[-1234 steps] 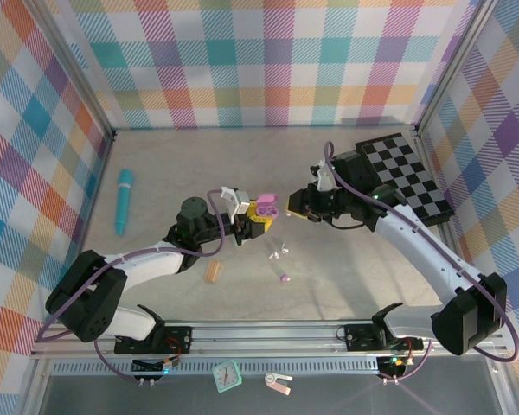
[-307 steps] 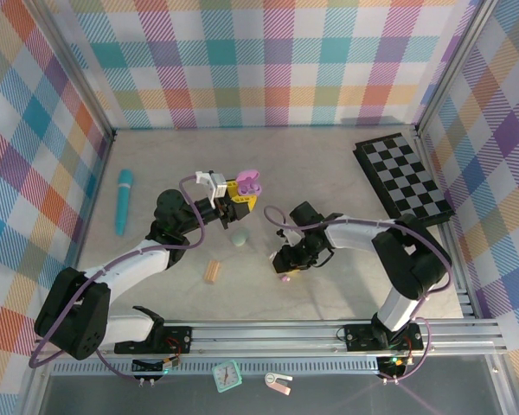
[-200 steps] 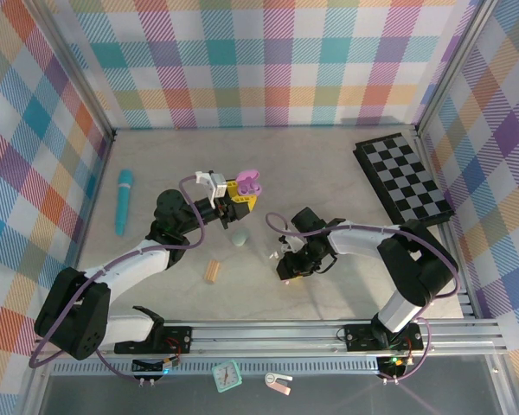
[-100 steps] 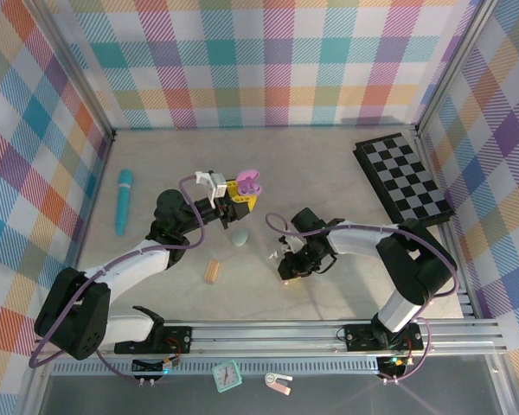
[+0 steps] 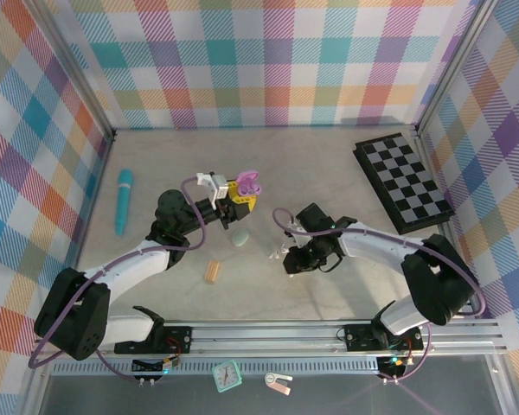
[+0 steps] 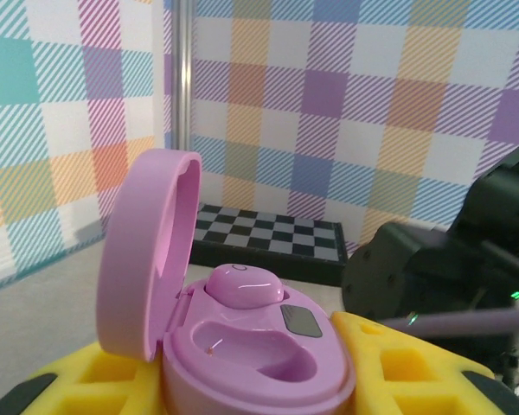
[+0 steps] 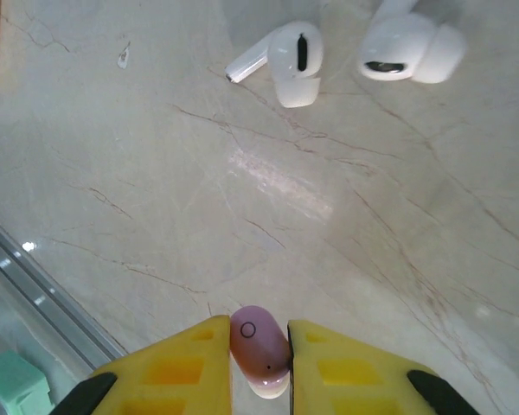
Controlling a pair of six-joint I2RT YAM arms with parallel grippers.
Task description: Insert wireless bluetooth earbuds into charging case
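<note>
Marble-look table (image 5: pixel 329 164), plaid walls all round. Black-and-white checkerboard (image 5: pixel 404 183) at the far right corner, well clear of the left arm. Teal cylinder (image 5: pixel 123 201) lies along the left wall. Teal clock (image 5: pixel 227 375) sits below the front rail; its face is too small to read.

Left gripper (image 5: pixel 235 194) is clamped on the purple charging case (image 6: pixel 242 337), held up off the table with its yellow fingers (image 6: pixel 398 372) on either side. The lid is hinged open and upright. One purple bud (image 6: pixel 242 284) is seated in the far slot and the near slot is empty. There is a small grey panel beside the bud, with nothing legible on it.

Pale green case (image 5: pixel 240 237) is on the table just below the left gripper. Tan ribbed block (image 5: pixel 212 271) is nearer the rail, apart from it.

Right gripper (image 5: pixel 291 259) is low at centre table, jaws narrow and pinching the purple earbud (image 7: pixel 256 340) between the yellow pads. The only marking on that bud is a small circle. Two white earbuds (image 7: pixel 281 60) (image 7: pixel 411 47) lie loose on the table just ahead of the right gripper, close together and not touching it.
</note>
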